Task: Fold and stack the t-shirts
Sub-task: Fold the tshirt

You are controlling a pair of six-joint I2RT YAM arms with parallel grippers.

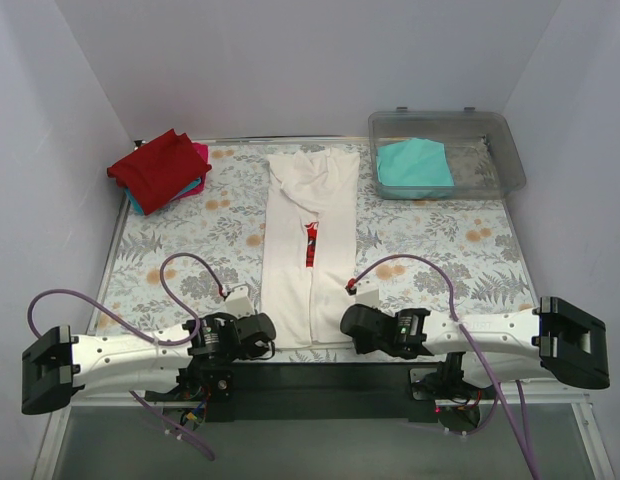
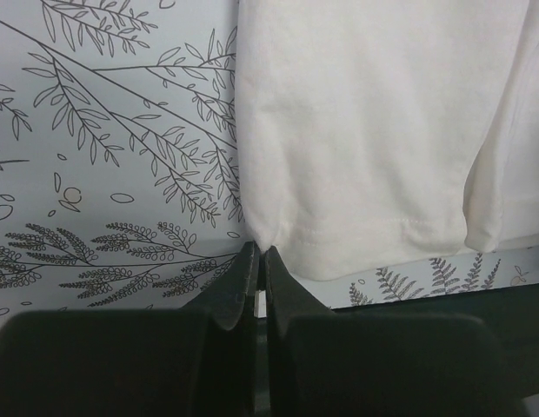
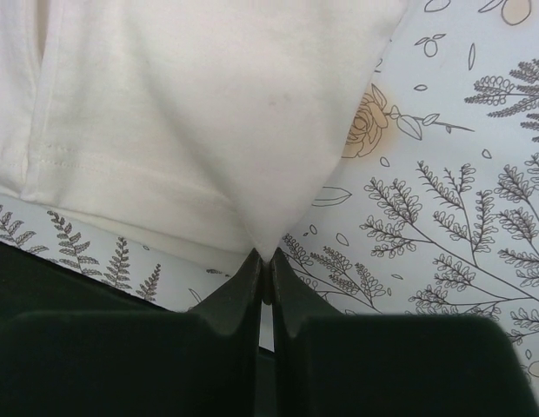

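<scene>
Left fingers (image 2: 238, 280), bottom centre of the left wrist view: fully closed, pinching just the very corner of the white t-shirt (image 2: 365, 130) hem. It's a thin bite, with hardly any cloth between the pads.

Right fingers (image 3: 240, 282): closed too, on the other hem corner. The cloth is drawn up into a peak at the tips, so this grip looks deeper.

Top view: the shirt lies as a long narrow strip up the middle of the table (image 1: 190, 240). Its sides are folded in and a red print (image 1: 311, 243) shows through the centre gap. The hem is at the bottom of the frame by the arm bases, the collar end toward the top.

Farther back, the folded stack (image 1: 160, 168) of red, pink and blue tees sits at upper left. A teal tee (image 1: 414, 165) lies in the clear bin (image 1: 512, 150) at upper right.

My read is that the next step is to lift the hem and carry it toward the collar to halve the strip.

Risks:
- The left corner slips out on lift because the bite is too shallow. The hem then drops on one side and the fold goes skewed.
- It may be gripping the top layer only. I can't tell how many layers each pinch holds, and the folded-in sides could splay open.
- Uneven lift or speed between the arms twists the strip and puts the crease off-square.
- Lifting too low drags the cloth on the table and bunches it.
</scene>
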